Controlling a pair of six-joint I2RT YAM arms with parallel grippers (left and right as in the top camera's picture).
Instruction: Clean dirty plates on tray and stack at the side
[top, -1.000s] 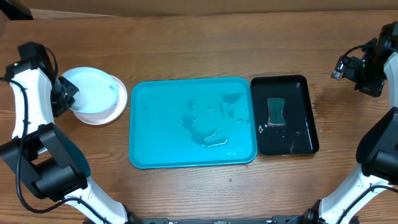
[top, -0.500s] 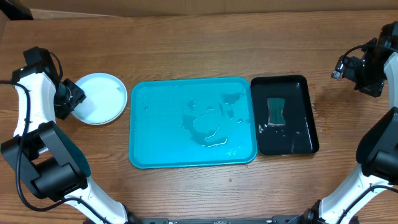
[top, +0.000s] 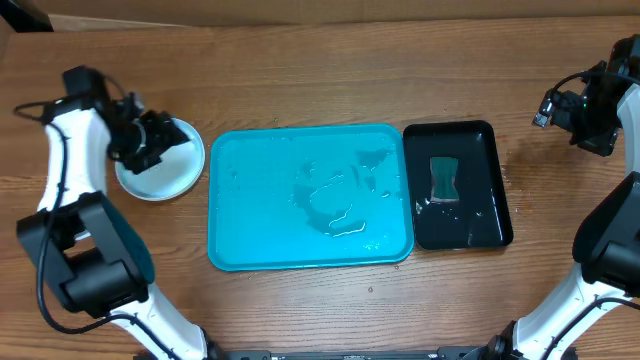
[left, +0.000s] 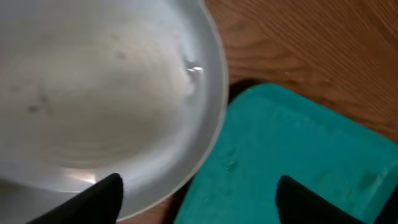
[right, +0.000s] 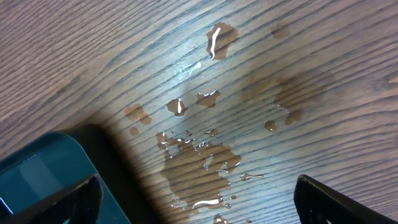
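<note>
A pale round plate (top: 168, 172) lies flat on the wood just left of the tray (top: 310, 240); whether others lie under it I cannot tell. My left gripper (top: 155, 140) hovers over the plate's upper left part, open with nothing between its fingers. In the left wrist view the plate (left: 106, 93) fills the left, the tray's corner (left: 298, 155) the right, and the left gripper (left: 199, 202) spans the gap between them. The turquoise tray holds only patches of water. My right gripper (top: 585, 110) is open over bare wood at the far right, and in its own view the right gripper (right: 199, 205) holds nothing.
A glossy black tray (top: 480, 225) with a green sponge (top: 443, 178) sits against the turquoise tray's right side. Water is spilled on the wood (right: 199, 162) beside the black tray's corner (right: 43, 174).
The left gripper opened and let go of the plate, which went from tilted to lying flat. The gripper also moved right and slightly farther away over the plate. The right arm stayed still.
</note>
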